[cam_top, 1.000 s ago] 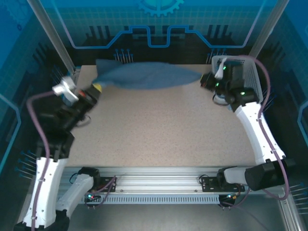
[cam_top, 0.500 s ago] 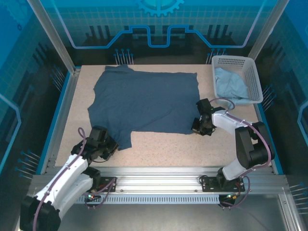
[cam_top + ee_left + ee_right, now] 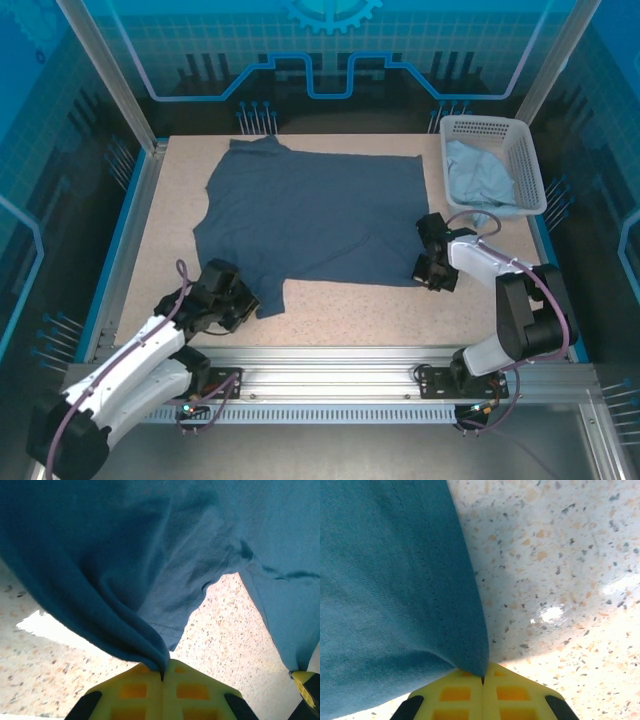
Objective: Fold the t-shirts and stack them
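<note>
A speckled beige desk (image 3: 340, 320) stands inside a blue-lit enclosure of grid-patterned panels (image 3: 330, 50). At its far right corner, a white plastic lattice basket (image 3: 533, 170) holds a crumpled pale blue t-shirt (image 3: 478, 178). A large dark slate-blue t-shirt (image 3: 310, 215) lies spread across the desk, its near edge pinched at either end by the clenched left claw (image 3: 248, 303) and right claw (image 3: 428, 272).
</note>
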Controlling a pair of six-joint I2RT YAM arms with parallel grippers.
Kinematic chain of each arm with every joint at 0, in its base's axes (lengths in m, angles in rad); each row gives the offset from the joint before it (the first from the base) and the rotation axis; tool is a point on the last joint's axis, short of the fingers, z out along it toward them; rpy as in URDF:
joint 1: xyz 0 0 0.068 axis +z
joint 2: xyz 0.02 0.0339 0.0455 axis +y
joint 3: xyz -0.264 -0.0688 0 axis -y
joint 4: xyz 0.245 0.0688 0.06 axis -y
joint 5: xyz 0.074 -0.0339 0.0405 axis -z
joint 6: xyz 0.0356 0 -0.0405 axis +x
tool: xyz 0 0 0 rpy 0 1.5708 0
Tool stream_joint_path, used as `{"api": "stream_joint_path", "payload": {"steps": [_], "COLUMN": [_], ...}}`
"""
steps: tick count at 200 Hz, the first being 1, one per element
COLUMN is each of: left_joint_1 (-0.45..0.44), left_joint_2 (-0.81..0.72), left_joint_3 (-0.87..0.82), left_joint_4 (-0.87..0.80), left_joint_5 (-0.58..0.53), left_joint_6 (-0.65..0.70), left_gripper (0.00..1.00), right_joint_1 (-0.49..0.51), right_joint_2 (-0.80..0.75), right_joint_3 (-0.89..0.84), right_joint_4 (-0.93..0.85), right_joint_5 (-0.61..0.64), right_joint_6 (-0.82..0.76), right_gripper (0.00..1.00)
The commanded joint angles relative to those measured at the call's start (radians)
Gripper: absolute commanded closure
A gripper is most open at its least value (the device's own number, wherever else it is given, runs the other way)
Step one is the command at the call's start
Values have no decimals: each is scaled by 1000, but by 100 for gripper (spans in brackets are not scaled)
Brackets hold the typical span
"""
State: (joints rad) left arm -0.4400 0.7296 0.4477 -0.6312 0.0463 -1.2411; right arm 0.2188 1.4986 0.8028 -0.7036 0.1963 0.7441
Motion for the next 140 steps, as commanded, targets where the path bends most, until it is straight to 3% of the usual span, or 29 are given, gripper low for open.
{"api": "stream_joint_path", "payload": {"steps": [1, 27, 58, 68, 77, 91, 105, 122, 140], "left_joint_1": [-8, -8, -7, -8, -8, -8, -8, 42, 215], "left_joint_2": [-74, -119, -86, -72, -61, -35, 33, 186, 389], "left_joint_3": [57, 70, 27, 30, 51, 139, 277, 436, 490], "left_joint_4": [-224, -358, -316, -304, -302, -321, -344, -340, -165], "left_joint_5": [-107, -170, -146, -150, -157, -190, -241, -269, -104], "left_joint_6": [-42, -66, -92, -92, -89, -49, 34, 141, 215], "left_gripper": [100, 100, 100, 80, 64, 50, 35, 34, 44], "right_joint_1": [-15, -15, -16, -16, -15, -12, -1, 24, 47], "right_joint_2": [7, 9, 21, 25, 21, -27, -100, -175, -180], "right_joint_3": [8, 29, 42, 43, 50, 68, 85, 127, 147], "right_joint_4": [-38, -49, -69, -75, -92, -133, -149, -131, -45], "right_joint_5": [31, 55, 77, 73, 71, 74, 72, 50, -28], "right_joint_6": [-4, -9, -5, -4, 3, 23, 32, 29, 6], "right_gripper": [100, 100, 100, 93, 76, 57, 46, 41, 49]}}
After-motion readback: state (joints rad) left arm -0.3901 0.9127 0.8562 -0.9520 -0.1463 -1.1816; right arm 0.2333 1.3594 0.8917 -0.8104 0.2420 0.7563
